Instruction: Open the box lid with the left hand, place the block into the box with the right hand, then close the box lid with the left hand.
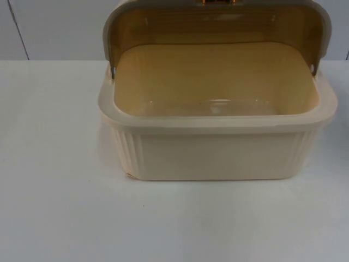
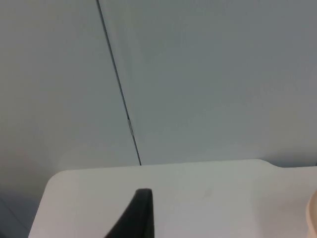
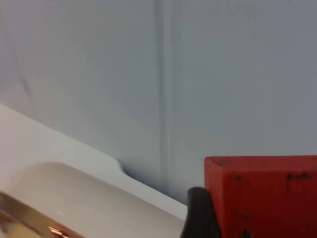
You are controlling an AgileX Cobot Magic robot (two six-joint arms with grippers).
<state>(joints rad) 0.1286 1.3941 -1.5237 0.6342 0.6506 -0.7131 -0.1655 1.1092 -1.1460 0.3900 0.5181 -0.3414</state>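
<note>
box (image 1: 218,147): ribbed cream plastic, amber lid (image 1: 218,24) standing open | right fingers (image 3: 200,213) pinching matte red block (image 3: 262,196) | left fingers (image 2: 136,215): hovering over white table (image 2: 198,198), state unclear

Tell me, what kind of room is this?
Probably a lab test bench, not a home: a bare white table against a grey partition wall, with one cream plastic box, lid open, and a red block in the robot's right hand.

Top view: looking down and forward, sitting close over the open box (image 1: 218,147) on the white table (image 1: 54,207).
Left wrist view: facing the grey partition wall (image 2: 208,74) across the table edge.
Right wrist view: also facing that wall, sharing the box's lid (image 3: 74,193) with the top view.
</note>
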